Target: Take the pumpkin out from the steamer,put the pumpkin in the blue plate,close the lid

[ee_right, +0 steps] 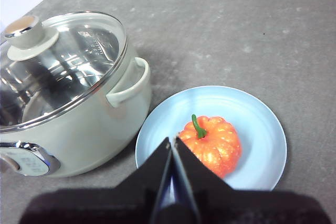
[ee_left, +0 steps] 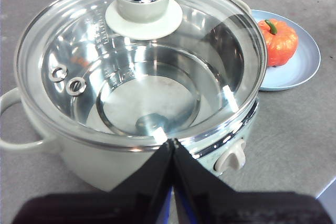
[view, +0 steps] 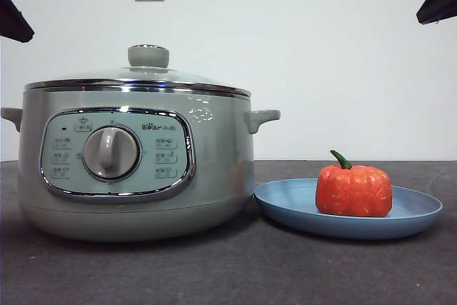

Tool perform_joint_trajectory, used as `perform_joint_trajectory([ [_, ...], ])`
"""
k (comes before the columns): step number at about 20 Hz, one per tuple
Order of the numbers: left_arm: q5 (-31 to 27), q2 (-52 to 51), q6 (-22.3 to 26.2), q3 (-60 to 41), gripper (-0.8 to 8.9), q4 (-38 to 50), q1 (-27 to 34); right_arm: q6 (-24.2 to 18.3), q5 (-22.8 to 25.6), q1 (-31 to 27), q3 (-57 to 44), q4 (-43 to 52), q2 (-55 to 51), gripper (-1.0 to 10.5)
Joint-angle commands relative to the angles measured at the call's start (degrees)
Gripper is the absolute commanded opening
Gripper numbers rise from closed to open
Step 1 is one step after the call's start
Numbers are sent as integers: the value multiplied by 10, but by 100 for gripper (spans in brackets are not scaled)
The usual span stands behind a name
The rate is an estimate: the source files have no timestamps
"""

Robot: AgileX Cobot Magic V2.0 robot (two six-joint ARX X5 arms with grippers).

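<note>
Pumpkin [view: 354, 191]: orange-red, ribbed, with a curved green stem; in the front view it is seen resting upright on the blue plate [view: 285, 201], which lies at 3 o'clock of the steamer [view: 214, 169], its rim just beside the pot's base. On the steamer the lid [view: 143, 76] is seated, knob uppermost. Two dark arm tips are noted at the upper corners, both well clear of the table [view: 228, 269].

Left wrist view: the left gripper [ee_left: 172, 145] is held above the near rim of the steamer [ee_left: 79, 156], its jaws pressed together with nothing between them. Through the glass lid [ee_left: 210, 40] a bare steel interior is seen. The pumpkin [ee_left: 278, 40] is on the blue plate [ee_left: 304, 66], beyond the pot.

Right wrist view: the right gripper [ee_right: 171, 144] is held over the plate's near side, jaws closed and empty, just short of the pumpkin [ee_right: 215, 145]. The blue plate [ee_right: 262, 124] and the steamer [ee_right: 94, 129] lie side by side, and the lid [ee_right: 79, 45] is shown in place.

Handling, as judged: the pumpkin is taken for a light, stiff toy with a slightly glossy skin; its flat ribbed flanks are the suggested hold, the thin stem being less secure. All three steps appear complete.
</note>
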Motion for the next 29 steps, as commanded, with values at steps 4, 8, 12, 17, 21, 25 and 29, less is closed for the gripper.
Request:
perform_joint_trajectory([
  [4, -11, -200, 29, -2, -3, -67, 103, 5, 2, 0, -4, 2, 0, -16],
  [8, -10, -311, 35, -21, -3, -56, 238, 5, 2, 0, -4, 1, 0, -16],
  [12, -5, -333, 45, -120, -3, -9, 319, 5, 2, 0, -4, 0, 0, -16],
  [17, 23, -333, 36, -277, -3, 142, 341, 5, 2, 0, -4, -2, 0, -16],
  [21, 23, -333, 27, -328, -3, 162, 341, 5, 2, 0, -4, -2, 0, -16],
  [25, 22, -333, 27, -328, -3, 165, 341, 5, 2, 0, -4, -3, 0, -16],
  [29, 21, -333, 27, -328, -3, 165, 341, 5, 2, 0, -4, -3, 0, -16],
])
